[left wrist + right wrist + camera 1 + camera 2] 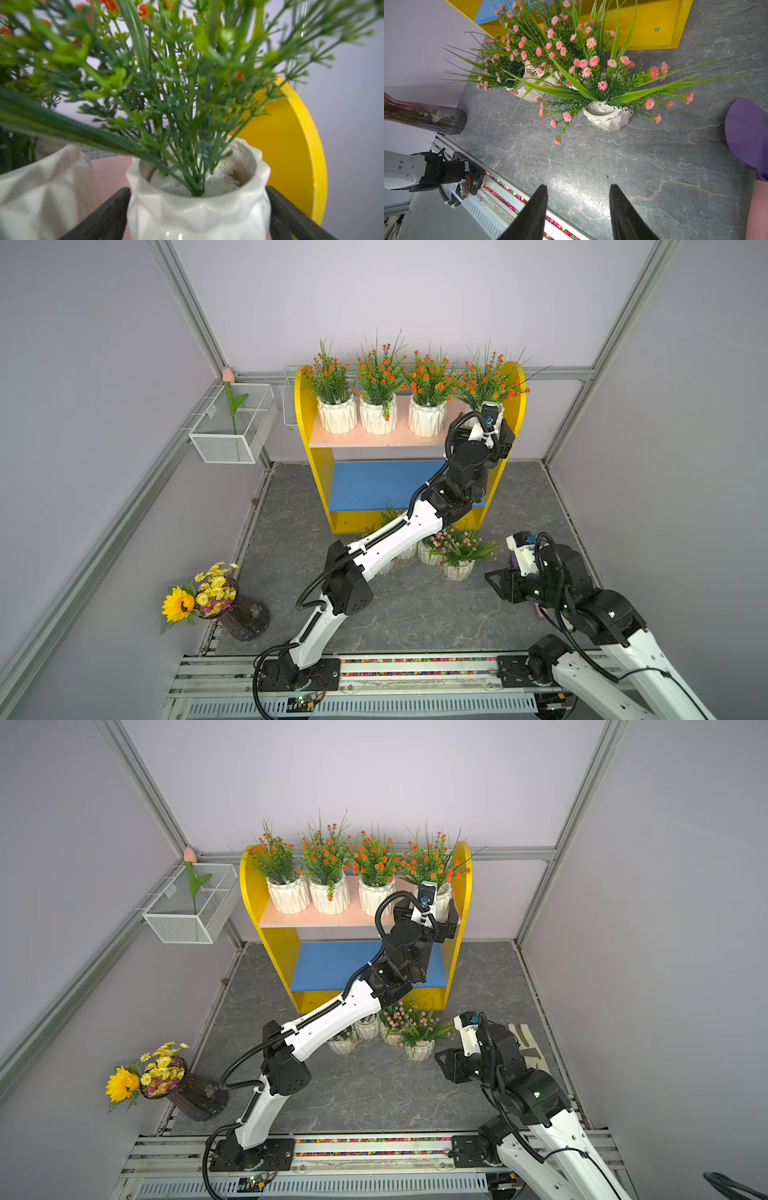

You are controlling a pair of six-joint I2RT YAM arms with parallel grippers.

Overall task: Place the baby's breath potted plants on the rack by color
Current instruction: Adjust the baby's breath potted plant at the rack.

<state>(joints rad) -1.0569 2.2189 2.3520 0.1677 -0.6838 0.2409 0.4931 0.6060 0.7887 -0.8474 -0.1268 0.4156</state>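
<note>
At the near left stands a dark vase of sunflower and daisies; at the far left a wire basket is fixed to the wall frame. In the middle is the rack, with four orange baby's breath pots in a row on its pink upper board. My left gripper is spread wide around the rightmost orange pot, a finger on either side, and I cannot tell whether they touch it. On the desk, just in front of the rack and right of centre, the pink baby's breath pots huddle together. Further right my right gripper hovers above the desk, fingers parted, nothing between them.
</note>
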